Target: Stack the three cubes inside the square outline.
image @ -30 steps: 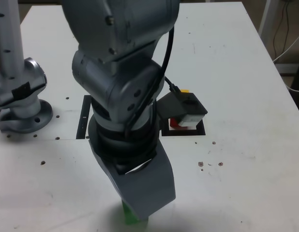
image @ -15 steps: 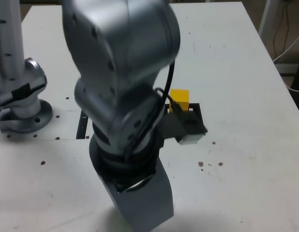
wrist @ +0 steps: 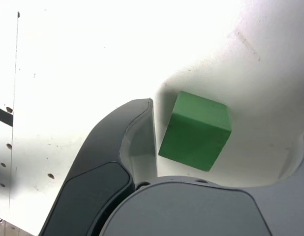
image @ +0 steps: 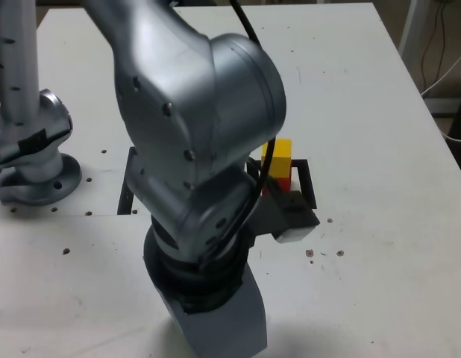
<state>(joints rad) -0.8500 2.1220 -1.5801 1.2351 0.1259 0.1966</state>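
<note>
Two cubes already stacked, yellow cube [image: 278,158] atop red cube [image: 282,181], in the square outline [image: 310,185] right of centre in the exterior view. Green cube [wrist: 195,131] sits centre of wrist view between released gripper [wrist: 216,147] jaws, positioned for the pick

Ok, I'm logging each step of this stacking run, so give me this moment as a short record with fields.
stack: small matte yellow cube on red cube, inside thick black square outline
loose block: small matte green cube on white table, hidden behind the arm in the exterior view
tool: open, straddling the green cube, one dark finger beside it
contact: cannot tell
</note>
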